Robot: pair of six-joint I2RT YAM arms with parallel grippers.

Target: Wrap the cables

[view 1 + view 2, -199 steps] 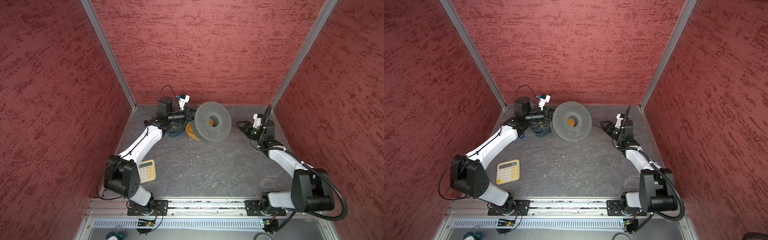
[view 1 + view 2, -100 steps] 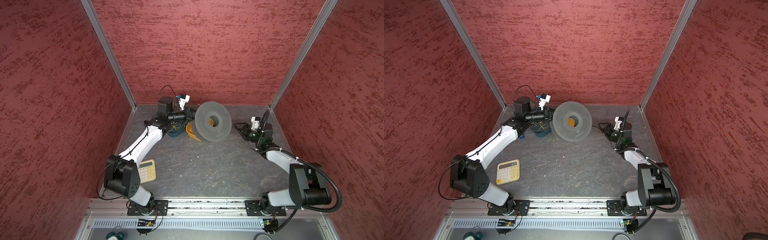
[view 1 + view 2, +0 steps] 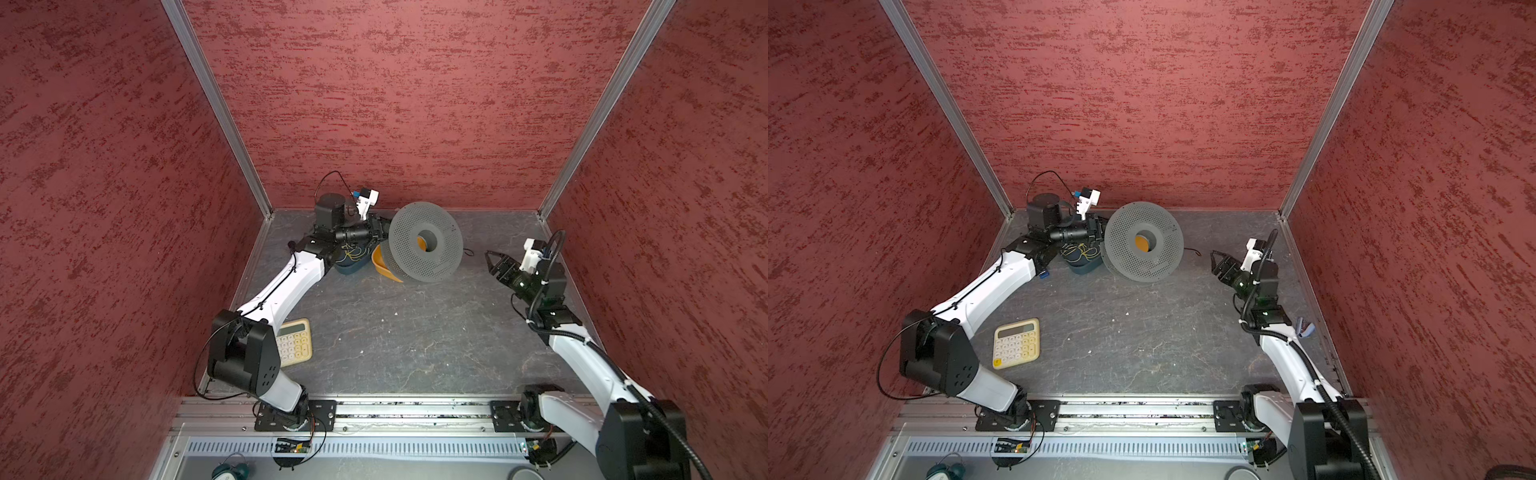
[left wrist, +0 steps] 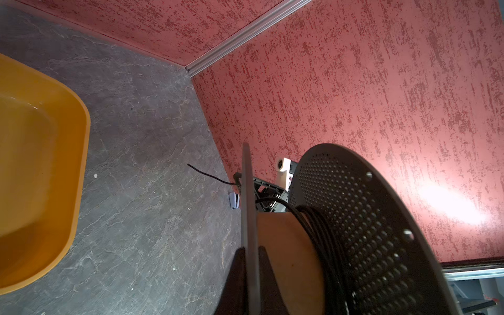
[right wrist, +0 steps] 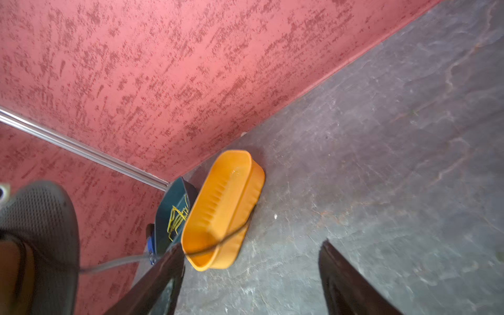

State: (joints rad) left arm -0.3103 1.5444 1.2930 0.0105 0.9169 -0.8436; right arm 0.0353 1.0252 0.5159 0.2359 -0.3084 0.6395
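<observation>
Pinching the thin rim of the grey perforated spool (image 4: 362, 218) is my left gripper (image 4: 250, 249), its two fingers pressed together on either face of that flange, holding the reel on edge. Right past those fingers, on the tan core between the two flanges, the black cable (image 4: 321, 234) lies in a thick band of turns, so I judge most of the winding done. Farther out from that hand a short loose tail (image 4: 207, 175) runs off the reel and sticks out in the air above the grey table (image 4: 136, 163), toward my right gripper (image 3: 492, 262). That gripper hangs with its jaws spread wide and nothing between them, near the tail's end. A thin dark line passes one finger in the right wrist view, too blurred for me to say whether it touches. What remains, as I read it, is taking up that tail and laying the last stretch onto the core. Beyond my right fingertips sit the orange tray (image 5: 223, 207) and the blue tray (image 5: 170, 201) with yellow-green wire, neither part of this job.
</observation>
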